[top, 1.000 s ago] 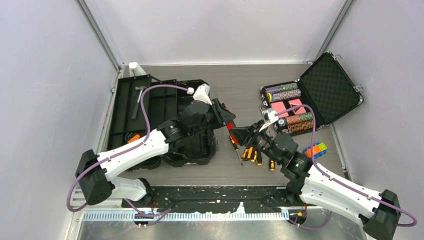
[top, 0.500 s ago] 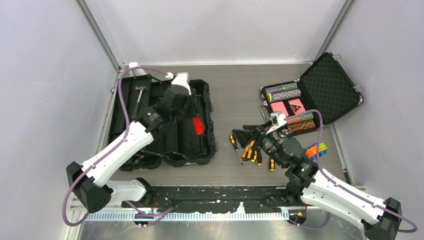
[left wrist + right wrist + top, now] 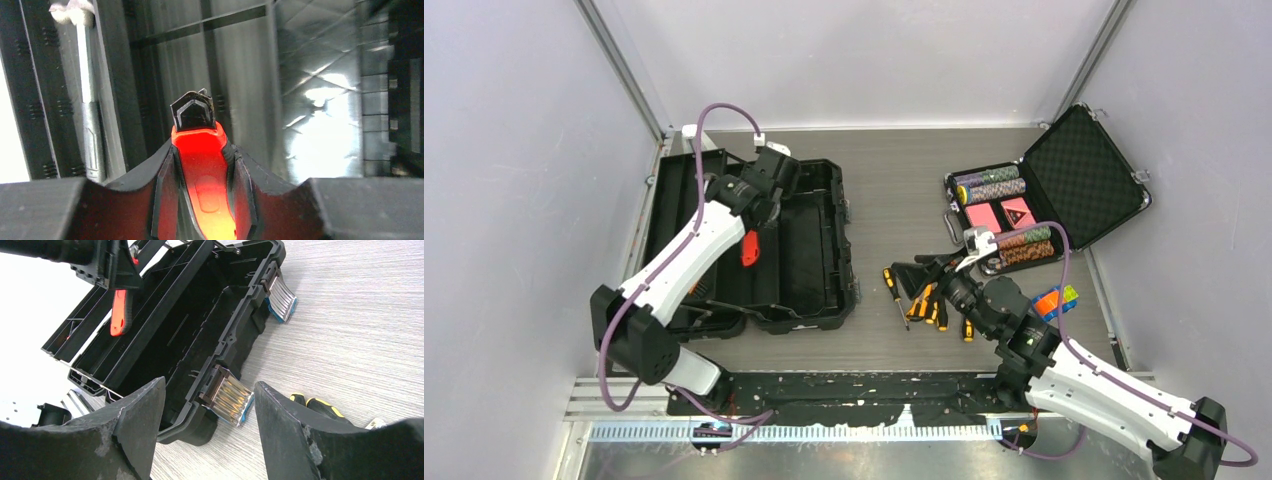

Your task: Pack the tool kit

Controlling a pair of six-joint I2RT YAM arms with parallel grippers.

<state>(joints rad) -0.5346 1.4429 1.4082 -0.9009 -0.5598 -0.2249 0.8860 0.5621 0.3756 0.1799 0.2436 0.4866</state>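
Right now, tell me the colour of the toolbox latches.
Blue, with ribbed translucent faces; the latches show best in the right wrist view.

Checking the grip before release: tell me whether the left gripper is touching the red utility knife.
Touching. Left wrist view: the red utility knife sits clamped between the left gripper's jaws.

My toolbox [image 3: 848,240] sits left of centre in the top view: black, wide open, lid laid back to the left, its two blue latches [image 3: 231,401] on the right-hand wall. My red utility knife hangs over the box's left side near the hinge, pinched in my left gripper [image 3: 202,155]. My hammer [image 3: 89,120] lies lengthwise in the lid. My yellow- and orange-handled screwdrivers [image 3: 924,303] lie bunched on the table [image 3: 894,180], just right of the box and below centre.
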